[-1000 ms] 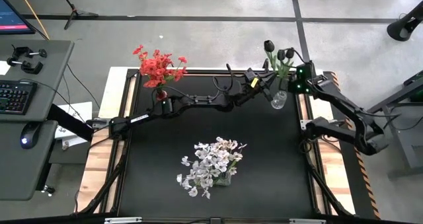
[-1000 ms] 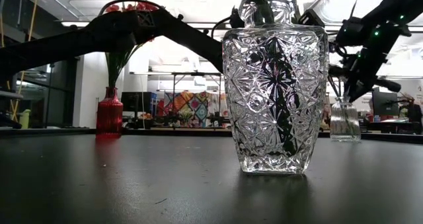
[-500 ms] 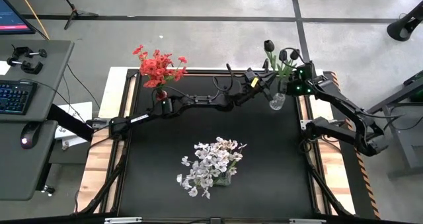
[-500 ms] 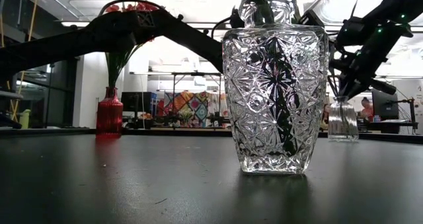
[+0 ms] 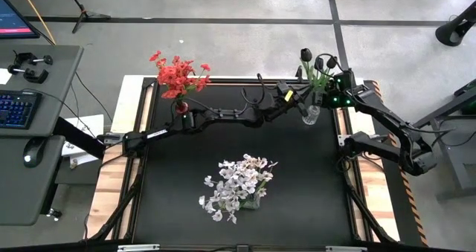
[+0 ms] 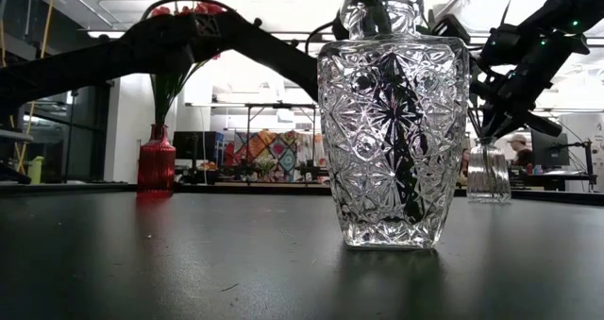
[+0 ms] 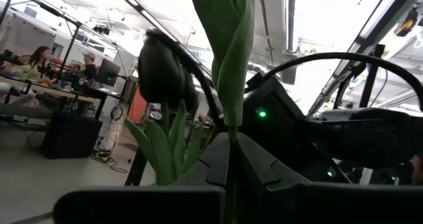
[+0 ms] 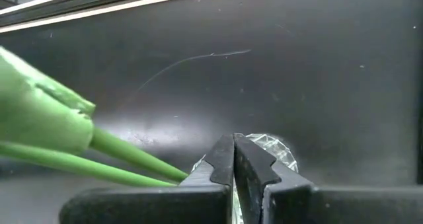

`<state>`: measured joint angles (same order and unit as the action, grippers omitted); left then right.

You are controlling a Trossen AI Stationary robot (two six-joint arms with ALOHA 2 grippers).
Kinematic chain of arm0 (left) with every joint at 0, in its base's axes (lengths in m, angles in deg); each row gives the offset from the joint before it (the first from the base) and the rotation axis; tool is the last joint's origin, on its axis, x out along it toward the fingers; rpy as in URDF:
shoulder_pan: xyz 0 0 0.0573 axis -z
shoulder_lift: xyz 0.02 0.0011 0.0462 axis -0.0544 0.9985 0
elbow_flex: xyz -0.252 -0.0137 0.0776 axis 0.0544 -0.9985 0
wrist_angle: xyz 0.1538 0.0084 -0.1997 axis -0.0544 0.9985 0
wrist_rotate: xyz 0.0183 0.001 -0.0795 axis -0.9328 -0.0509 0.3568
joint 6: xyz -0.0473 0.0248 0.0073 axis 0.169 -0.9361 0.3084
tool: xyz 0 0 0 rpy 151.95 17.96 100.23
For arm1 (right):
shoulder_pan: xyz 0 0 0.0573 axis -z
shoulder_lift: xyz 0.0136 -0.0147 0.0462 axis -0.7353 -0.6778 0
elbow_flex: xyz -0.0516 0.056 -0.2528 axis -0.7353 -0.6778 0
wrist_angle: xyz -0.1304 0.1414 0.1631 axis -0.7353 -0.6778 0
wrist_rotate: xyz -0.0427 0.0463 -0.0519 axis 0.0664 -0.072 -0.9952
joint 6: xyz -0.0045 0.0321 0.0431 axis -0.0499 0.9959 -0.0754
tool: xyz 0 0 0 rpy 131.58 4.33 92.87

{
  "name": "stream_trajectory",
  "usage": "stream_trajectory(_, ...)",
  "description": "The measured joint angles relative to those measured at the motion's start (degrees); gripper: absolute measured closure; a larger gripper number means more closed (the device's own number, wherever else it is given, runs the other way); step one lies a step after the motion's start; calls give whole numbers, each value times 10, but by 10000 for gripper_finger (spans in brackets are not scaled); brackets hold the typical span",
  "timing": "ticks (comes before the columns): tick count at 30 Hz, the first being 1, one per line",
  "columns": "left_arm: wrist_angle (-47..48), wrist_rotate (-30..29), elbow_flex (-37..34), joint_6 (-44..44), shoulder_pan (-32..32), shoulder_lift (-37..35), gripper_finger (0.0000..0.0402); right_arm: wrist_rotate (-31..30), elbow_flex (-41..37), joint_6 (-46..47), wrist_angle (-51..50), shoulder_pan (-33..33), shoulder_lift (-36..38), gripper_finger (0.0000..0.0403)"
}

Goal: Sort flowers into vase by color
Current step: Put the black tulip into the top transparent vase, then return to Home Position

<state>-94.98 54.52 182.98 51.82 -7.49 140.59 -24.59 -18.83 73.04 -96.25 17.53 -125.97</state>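
Dark tulips stand with their stems in a small clear vase at the table's far right. My left gripper reaches across from the left and is shut on one tulip; a dark head shows close in the left wrist view. My right gripper is shut just above the vase's mouth, beside green stems. Red blossoms stand in a red vase at the far left. White blossoms fill a cut-glass vase at the centre. My left gripper pinches a tulip's green stem between its two fingers, below the leaf wrapped around it. The fingers come level from the table's left, across the stem, which stands upright with its lower end in the small vase. My right gripper: I cannot tell whether its shut fingertips touch the vase's rim or the stems.
The black mat lies bare around the cut-glass vase. Wooden table edges run along both sides. A desk with keyboard and mouse stands left of the table. People and furniture show in the room beyond in the low view.
The small clear vase has slid a little toward the table's left, and its tulip heads have shifted slightly the other way. My right gripper has followed the vase by the same small amount. Both grippers have kept their fingers as they were.
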Motion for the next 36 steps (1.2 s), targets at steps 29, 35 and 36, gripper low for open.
stream_trajectory(29, 96, 108, 2, -17, 7, -4, 258, -34, 56, -36, -10, 0, 37, 403)
stream_trajectory(35, 154, 138, 0, -10, 8, -1, 213, -92, 103, -60, -49, 0, 60, 403)
stream_trajectory(36, 171, 143, -2, -8, 8, 0, 208, -95, 109, -64, -60, 0, 63, 403)
